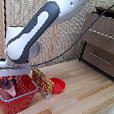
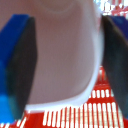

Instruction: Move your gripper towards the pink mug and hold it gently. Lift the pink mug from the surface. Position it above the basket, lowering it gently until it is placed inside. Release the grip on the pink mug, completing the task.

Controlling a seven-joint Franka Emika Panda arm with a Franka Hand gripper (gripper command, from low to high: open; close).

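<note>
Exterior view: pincer [image 1: 9, 82] lowered into the red basket [image 1: 24, 101] on the wooden worktop [image 1: 84, 98], pink mug [image 1: 8, 91] inside the basket, wrist view: dark fingers [image 2: 22, 65] opening on both sides of the pink mug's wall, red basket lattice [image 2: 95, 107] beneath.

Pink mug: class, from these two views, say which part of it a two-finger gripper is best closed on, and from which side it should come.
Grip the pink mug by the wall at its rim from above. The wrist view shows a dark finger on each side of the wall, over the basket. The handle is not visible.
</note>
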